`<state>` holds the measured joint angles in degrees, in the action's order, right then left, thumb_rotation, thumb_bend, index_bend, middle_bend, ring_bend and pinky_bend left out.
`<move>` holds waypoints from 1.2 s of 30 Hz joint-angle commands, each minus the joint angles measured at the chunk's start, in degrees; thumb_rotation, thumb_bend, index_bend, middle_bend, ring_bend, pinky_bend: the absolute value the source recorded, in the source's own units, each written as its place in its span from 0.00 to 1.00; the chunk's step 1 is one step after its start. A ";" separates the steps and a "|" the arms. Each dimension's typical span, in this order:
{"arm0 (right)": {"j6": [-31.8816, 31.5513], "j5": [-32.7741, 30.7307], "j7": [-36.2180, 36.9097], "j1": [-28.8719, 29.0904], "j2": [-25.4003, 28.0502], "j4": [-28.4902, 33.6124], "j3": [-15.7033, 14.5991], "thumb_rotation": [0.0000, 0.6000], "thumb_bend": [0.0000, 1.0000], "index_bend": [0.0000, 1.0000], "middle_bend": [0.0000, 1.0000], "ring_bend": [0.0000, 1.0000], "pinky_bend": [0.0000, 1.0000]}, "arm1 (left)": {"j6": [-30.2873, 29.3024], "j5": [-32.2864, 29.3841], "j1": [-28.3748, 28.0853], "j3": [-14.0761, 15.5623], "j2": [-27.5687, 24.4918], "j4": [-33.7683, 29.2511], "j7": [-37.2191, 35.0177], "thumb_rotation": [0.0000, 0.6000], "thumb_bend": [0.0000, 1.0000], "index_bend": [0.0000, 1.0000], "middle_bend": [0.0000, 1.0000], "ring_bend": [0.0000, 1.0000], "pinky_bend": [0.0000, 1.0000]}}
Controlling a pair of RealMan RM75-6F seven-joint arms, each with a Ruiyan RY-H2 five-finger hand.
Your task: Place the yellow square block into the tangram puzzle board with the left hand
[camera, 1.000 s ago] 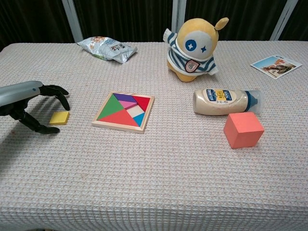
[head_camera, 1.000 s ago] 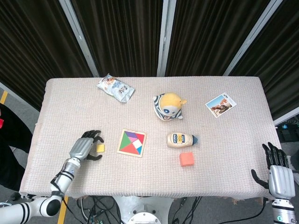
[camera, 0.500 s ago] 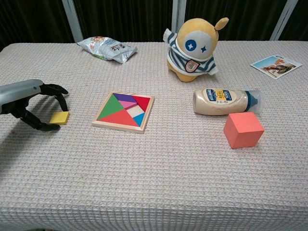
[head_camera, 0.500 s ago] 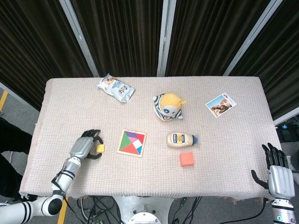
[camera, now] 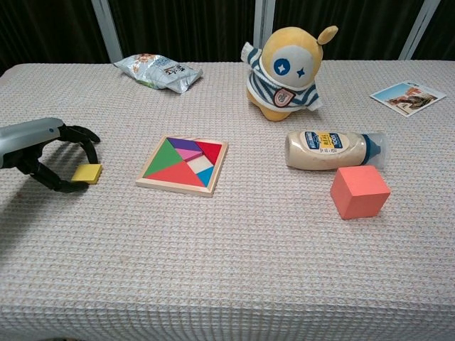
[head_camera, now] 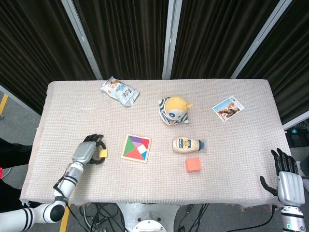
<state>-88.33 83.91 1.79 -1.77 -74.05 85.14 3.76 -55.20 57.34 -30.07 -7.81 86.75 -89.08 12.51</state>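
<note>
Where the left hand [camera: 44,153] curls, yellow square block [camera: 87,173] between its fingertips.

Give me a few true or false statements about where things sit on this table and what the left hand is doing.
1. The left hand has its fingers around the yellow block. True.
2. The yellow block lies inside the puzzle board. False: it is on the cloth, left of the board.
3. The mayonnaise bottle stands upright. False: it lies on its side.
4. The orange cube sits just in front of the bottle. True.
5. The right hand holds the postcard. False: it is at the table's edge, holding nothing.
</note>
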 commanded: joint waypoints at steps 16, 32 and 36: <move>0.07 -0.23 0.65 -0.01 0.11 -0.28 0.19 1.00 0.20 0.00 0.00 0.00 0.00 | -2.53 16.22 -3.30 0.78 -0.38 -1.77 -3.27 1.00 0.32 0.47 0.13 0.00 0.05; 0.53 -1.09 2.44 -0.13 0.19 -1.34 0.50 1.00 0.20 0.00 0.00 0.00 0.00 | 4.71 34.58 -16.79 2.25 1.86 14.52 -14.73 1.00 0.31 0.43 0.14 0.00 0.04; 0.71 -1.23 2.66 -0.10 0.19 -1.58 0.54 1.00 0.20 0.00 0.00 0.00 0.00 | 5.40 37.09 -19.30 3.25 2.03 17.37 -17.60 1.00 0.31 0.43 0.15 0.00 0.04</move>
<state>-87.60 82.68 4.46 -1.87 -73.86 83.56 4.30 -50.17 93.44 -48.17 -5.20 88.45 -72.79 -3.83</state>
